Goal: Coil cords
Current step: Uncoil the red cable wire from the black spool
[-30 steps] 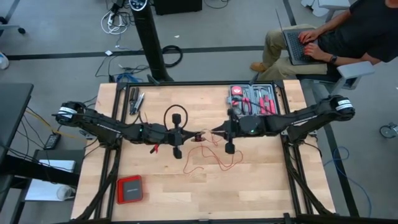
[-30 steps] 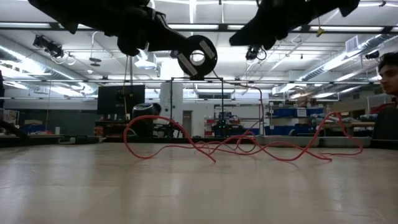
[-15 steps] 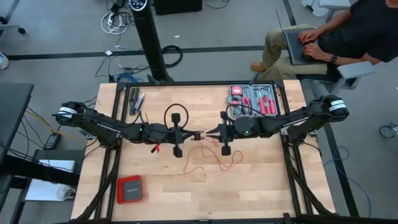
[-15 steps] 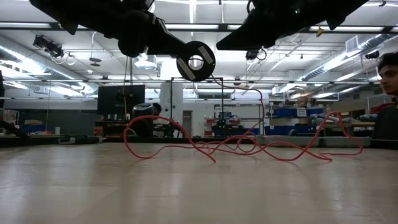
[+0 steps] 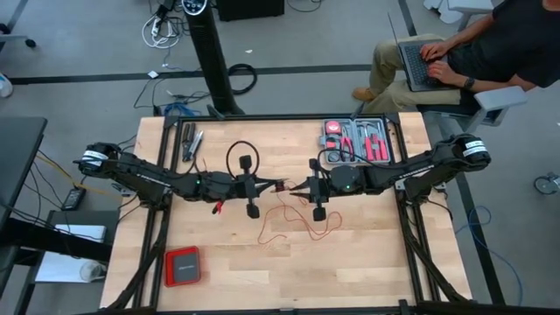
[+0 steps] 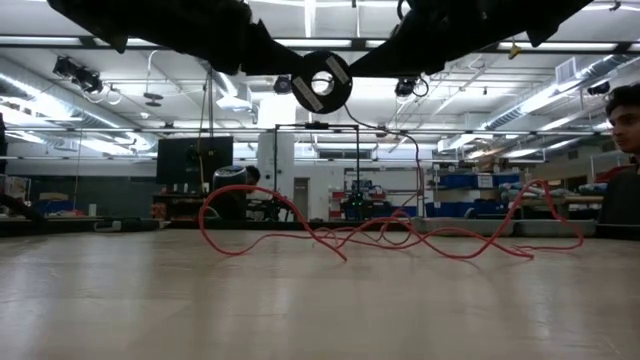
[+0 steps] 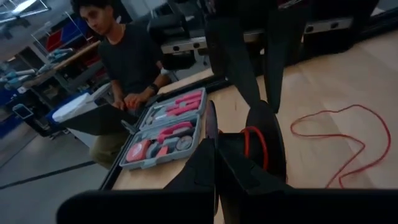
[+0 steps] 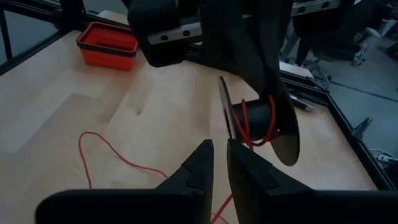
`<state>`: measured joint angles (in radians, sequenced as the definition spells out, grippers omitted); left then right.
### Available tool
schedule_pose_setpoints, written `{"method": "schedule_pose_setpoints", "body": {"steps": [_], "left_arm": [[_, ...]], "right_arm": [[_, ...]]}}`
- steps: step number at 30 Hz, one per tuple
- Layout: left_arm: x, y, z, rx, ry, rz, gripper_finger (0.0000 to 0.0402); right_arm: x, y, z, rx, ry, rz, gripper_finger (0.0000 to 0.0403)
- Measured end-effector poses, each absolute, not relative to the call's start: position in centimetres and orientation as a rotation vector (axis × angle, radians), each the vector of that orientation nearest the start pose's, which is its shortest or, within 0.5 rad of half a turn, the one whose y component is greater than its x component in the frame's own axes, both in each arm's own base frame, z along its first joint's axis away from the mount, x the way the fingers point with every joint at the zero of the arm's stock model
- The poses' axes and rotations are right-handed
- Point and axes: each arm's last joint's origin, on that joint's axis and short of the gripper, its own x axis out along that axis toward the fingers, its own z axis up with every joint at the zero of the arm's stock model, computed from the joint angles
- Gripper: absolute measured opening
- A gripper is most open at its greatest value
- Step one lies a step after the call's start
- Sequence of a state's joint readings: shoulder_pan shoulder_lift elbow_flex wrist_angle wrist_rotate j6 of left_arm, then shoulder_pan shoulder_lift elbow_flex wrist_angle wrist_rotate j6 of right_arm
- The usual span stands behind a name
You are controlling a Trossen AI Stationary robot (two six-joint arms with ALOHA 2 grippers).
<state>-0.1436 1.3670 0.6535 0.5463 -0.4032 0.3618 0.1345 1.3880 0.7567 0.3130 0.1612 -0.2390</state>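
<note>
The cords are one thin red cord. Part of it is wound on a small black spool [image 8: 255, 118] [image 7: 264, 134] [image 6: 322, 80], and the rest lies in loose loops on the table [image 5: 302, 226] [image 6: 400, 240] [image 8: 106, 152]. My left gripper [image 5: 267, 185] [image 7: 215, 155] holds the spool in the air over the table's middle. My right gripper [image 5: 295, 186] [image 8: 216, 152] faces it from the table's right side, close to the spool. Its fingers are nearly together, and a red strand [image 8: 215, 215] shows beyond them. My left gripper pinches one thin flange of the spool at its rim [image 7: 211, 124] between its two fingers, coming nearly level from the table's left. The spool hangs clear of the table with its axis about level. My right gripper has nothing between its fingers, which come nearly level from the table's right. The red strand passes beyond the fingers. Below them the cord falls slack to the table.
A grey tool tray [image 5: 354, 140] stands at the far right and loose tools [image 5: 191, 140] lie at the far left. A flat red box [image 5: 183, 265] [image 8: 107, 45] sits near the front left. A person with a laptop [image 5: 455, 52] sits beyond the far right corner.
My right gripper has moved a little toward the table's left and down, closer to the spool, and has rolled about its own axis. My left gripper has stayed in place but rolled, so the spool has turned and now shows higher in the low view. The loops on the table have kept still.
</note>
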Motion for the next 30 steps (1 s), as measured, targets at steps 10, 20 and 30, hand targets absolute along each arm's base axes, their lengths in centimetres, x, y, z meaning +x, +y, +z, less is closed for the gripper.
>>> {"method": "schedule_pose_setpoints", "body": {"steps": [10, 20, 30], "left_arm": [[28.29, -2.98, 23.15, 0.403, 0.202, 0.216, 0.0005], [28.30, -2.99, 23.21, 0.401, 0.195, 0.217, 0.0005], [28.31, -3.02, 23.37, 0.396, 0.177, 0.220, 0.0005]], "right_arm": [[29.47, 4.07, 24.00, -0.338, 0.284, 0.003, 0.0043], [29.56, 4.06, 24.50, -0.370, 0.243, -0.069, 0.0049], [29.58, 4.00, 24.36, -0.335, 0.250, -0.042, 0.0071]]}}
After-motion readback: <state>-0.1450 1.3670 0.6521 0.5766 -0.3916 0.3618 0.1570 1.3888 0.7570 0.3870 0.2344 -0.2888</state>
